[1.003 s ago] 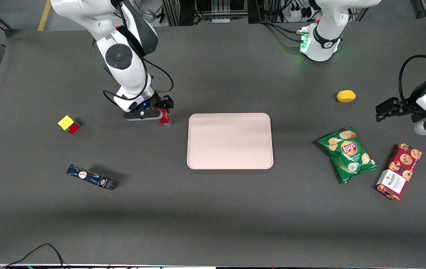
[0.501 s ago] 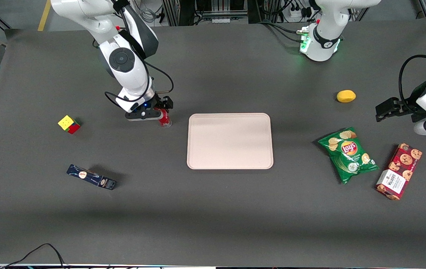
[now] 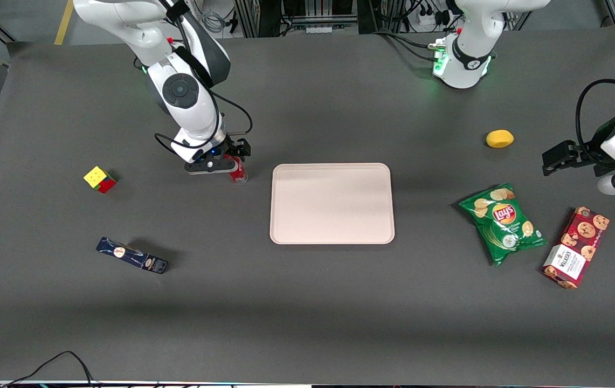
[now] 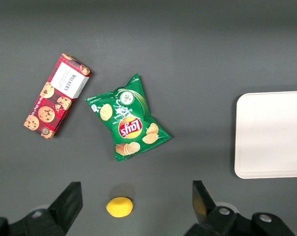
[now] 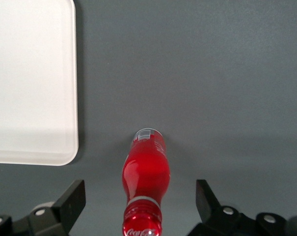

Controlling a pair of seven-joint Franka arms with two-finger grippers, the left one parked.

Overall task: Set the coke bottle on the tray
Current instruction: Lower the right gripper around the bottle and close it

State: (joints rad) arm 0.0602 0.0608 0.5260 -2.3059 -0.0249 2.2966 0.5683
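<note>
Right arm's black two-finger gripper (image 3: 230, 164) is sitting in the upper left of the front view, fingers spread wide, hovering at the small red coke bottle with a red cap (image 3: 238, 171), nothing grasped. Bottle is standing on the dark grey table (image 3: 307, 302) just beside the large pale pink-beige rectangular tray (image 3: 332, 203), not on it. Dark blue oblong box (image 3: 131, 255) is lying nearer the camera.

Right wrist view: gripper (image 5: 141, 209) is straddling the bottle (image 5: 144, 184), both fingers (image 5: 72, 199) clear of it; tray (image 5: 33, 81) is lying near the bottle, not touching.
</note>
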